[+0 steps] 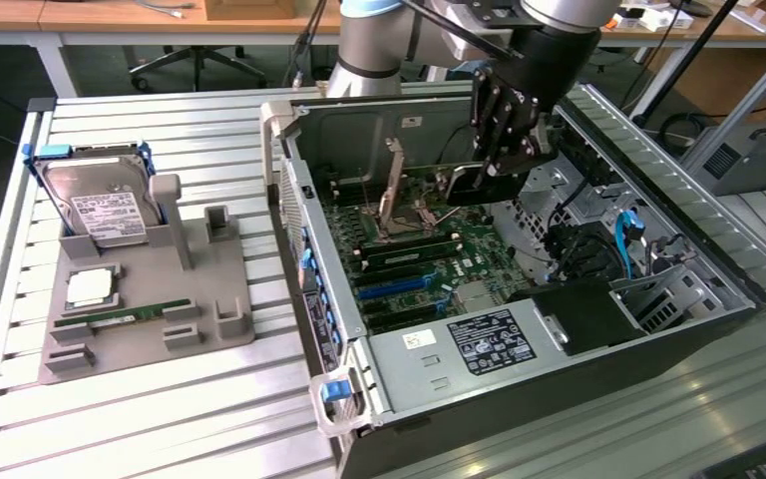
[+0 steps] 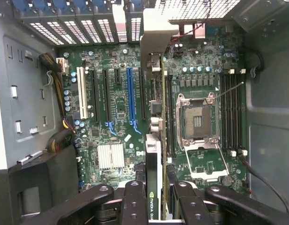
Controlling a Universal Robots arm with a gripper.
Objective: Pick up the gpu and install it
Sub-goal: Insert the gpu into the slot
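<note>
There is one robot arm (image 1: 370, 40) with one claw (image 1: 506, 165). The claw is closed on one gpu (image 1: 467, 188), with a finger (image 2: 134, 206) pressed on each flat side of the card.

One open computer case (image 1: 490, 344) lies on the tabletop (image 1: 157, 419), toward the edge on the exterior view's right. One grey holder (image 1: 144, 289) sits near the edge on the exterior view's left. In the holder there is one hard drive (image 1: 104, 210) standing up, one square chip (image 1: 91, 287) lying flat and one thin green memory stick (image 1: 124, 316).

The gpu is inside the open case, held over the green board (image 2: 116, 108). It stands on its thin edge. The case has no cover on its upper side, so the arm reaches in from above. The case walls on both sides are well apart from the card. The card hangs between the row of long slots and the one square chip socket (image 2: 197, 119). Among the slots there is one white slot (image 2: 80, 91) and one long blue slot (image 2: 130, 93); the others are black. Whether the card touches a slot cannot be told.

The gpu looks thin, flat and dark. A strip with green and white letters runs along its edge near the claw. One silver metal bracket (image 2: 154, 40) sits at its far end, close to the case wall with the vent grilles.
</note>
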